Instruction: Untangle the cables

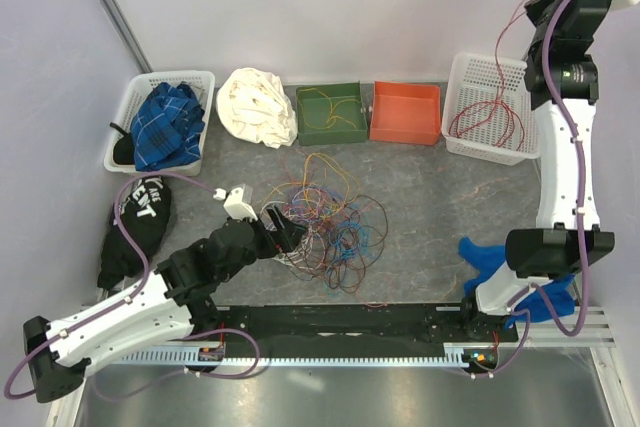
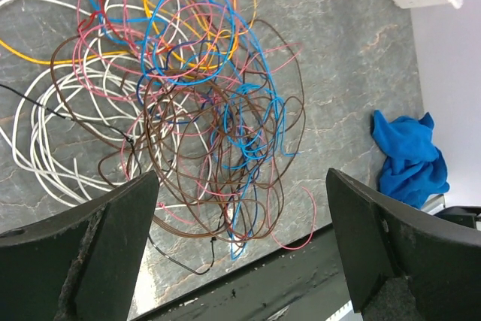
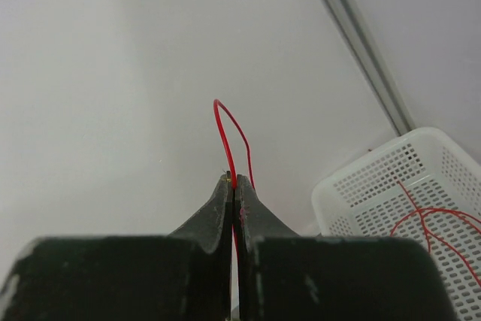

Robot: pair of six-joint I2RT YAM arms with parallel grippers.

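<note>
- Presently, the left claw (image 1: 288, 231) stands with its two dark fingers (image 2: 113, 246) spread wide and holds nothing; it hangs low at the near-left edge of the wire heap.
- Its fingertips do not touch the wires.
- The tangle of thin looping cables (image 1: 325, 217) lies in the middle of the grey marbled bench (image 1: 430, 197), just right of the left claw. The left wrist view shows blue, brown, pink, white and yellow strands (image 2: 203, 110) crossing over one another in one loose heap.
- The right claw (image 3: 234, 182) is raised high at the far-right corner, jaws pressed together on a thin red cable (image 3: 225, 133).
- That cable arches in a narrow loop above the fingertips. It also hangs down into the white perforated plastic basket (image 1: 490, 57), where more of it lies coiled (image 1: 490, 122).
- Along the far edge, left of that basket, stand an orange rectangular bin (image 1: 405, 112) and a green rectangular bin (image 1: 330, 112). Thin wire lies in the green one.
- Further left are a crumpled white cloth (image 1: 255, 107) and a second white basket (image 1: 125, 112) holding a blue checked cloth (image 1: 168, 122).
- A black printed garment (image 1: 140, 222) lies at the left edge.
- A bright blue cloth (image 1: 490, 257) lies near the right arm's base, well apart from the heap.
</note>
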